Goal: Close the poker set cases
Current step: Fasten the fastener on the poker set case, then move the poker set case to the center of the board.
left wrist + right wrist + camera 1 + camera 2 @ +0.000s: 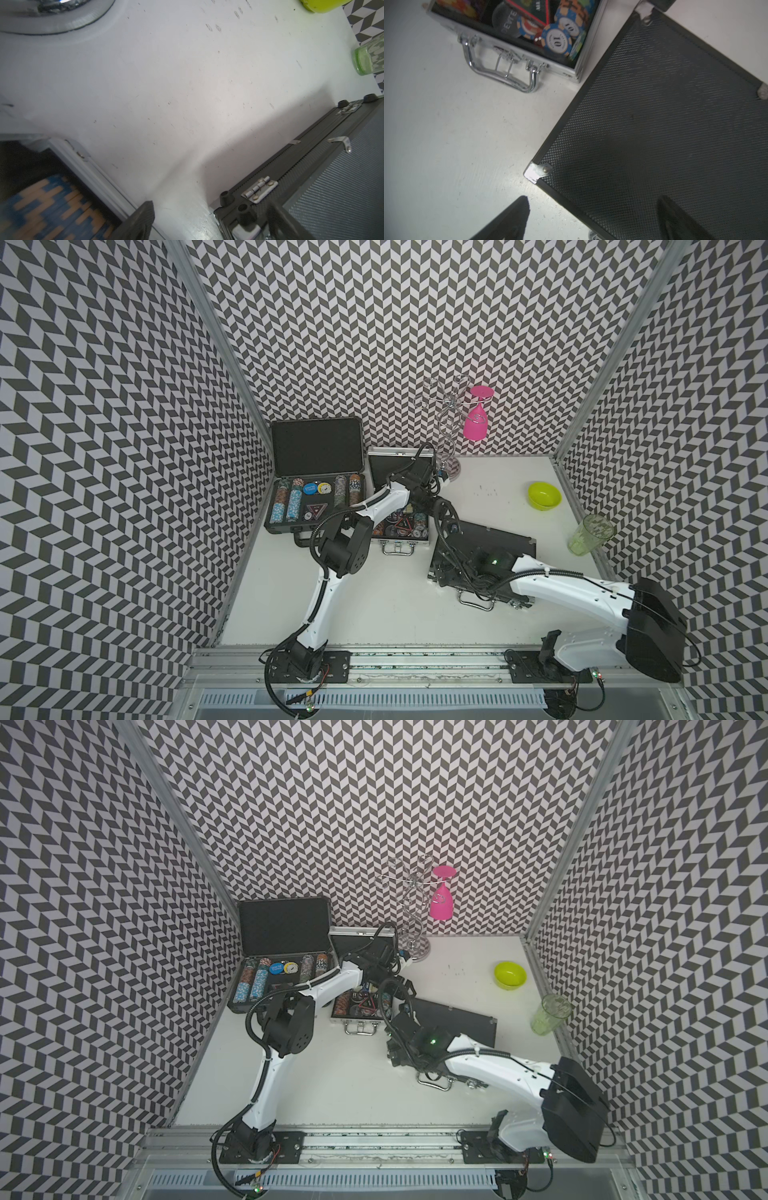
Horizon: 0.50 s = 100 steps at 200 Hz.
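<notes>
**Three poker cases on the white worktop (374, 614) of a chevron-walled booth.** The open black case (316, 448) sits in the far left corner, its foam-lined lid upright and rows of poker chips (291, 502) showing in the tray. Just to its right the silver case (399, 542) also stands open, its lid tilted back, chips and a triangular marker inside, its chrome handle facing the robot. The closed black case (503, 539) lies flat and askew further right, one corner near the silver case; whether the two touch cannot be told.

The left arm reaches across the silver case. In its wrist view the left hand (199, 214) hangs empty with its fingers (143, 216) spread wide. It is over the strip of worktop between the silver case and the hinged back edge of the closed black case.

The right hand (593, 205) is likewise spread and empty. One finger is over bare worktop and the other over the textured lid of the closed black case, beside a metal-capped corner.

At the back a wire glass rack (448, 435) holds a pink goblet (476, 425) upside down. A lime bowl (544, 494) and a green tumbler (590, 535) stand near the right edge, well apart from the open cases.
</notes>
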Tool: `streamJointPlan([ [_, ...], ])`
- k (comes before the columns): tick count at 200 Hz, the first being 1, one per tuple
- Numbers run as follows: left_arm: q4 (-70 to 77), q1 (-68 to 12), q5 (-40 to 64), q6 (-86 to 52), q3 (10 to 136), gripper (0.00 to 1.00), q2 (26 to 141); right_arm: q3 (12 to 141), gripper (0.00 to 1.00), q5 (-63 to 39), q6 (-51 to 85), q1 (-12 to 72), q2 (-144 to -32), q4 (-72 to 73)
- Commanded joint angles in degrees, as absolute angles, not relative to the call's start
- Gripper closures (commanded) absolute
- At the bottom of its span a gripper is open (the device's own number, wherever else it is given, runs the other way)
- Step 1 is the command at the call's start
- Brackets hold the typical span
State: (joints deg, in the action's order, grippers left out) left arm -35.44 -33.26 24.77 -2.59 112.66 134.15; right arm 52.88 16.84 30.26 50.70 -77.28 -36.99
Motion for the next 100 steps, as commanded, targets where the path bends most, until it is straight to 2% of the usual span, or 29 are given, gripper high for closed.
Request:
streamJointPlan([
  [1, -34.35, -31.55, 24.05, -6.19, 114.65, 0.10, 132.26, 52.62, 0.04, 15.71, 31.83, 45.61, -74.11, -37.53],
  [57, -29.52, -29.22, 28.44, -11.45, 109.53, 0.07, 123.78, 52.42, 0.03, 17.70, 36.95, 29.90, -69.43, -40.42],
  [100, -23.03, -30.28, 31.27, -13.71, 94.80, 0.06, 113.08, 49.21, 0.02, 14.17, 38.09, 19.61, -67.55, -40.51],
])
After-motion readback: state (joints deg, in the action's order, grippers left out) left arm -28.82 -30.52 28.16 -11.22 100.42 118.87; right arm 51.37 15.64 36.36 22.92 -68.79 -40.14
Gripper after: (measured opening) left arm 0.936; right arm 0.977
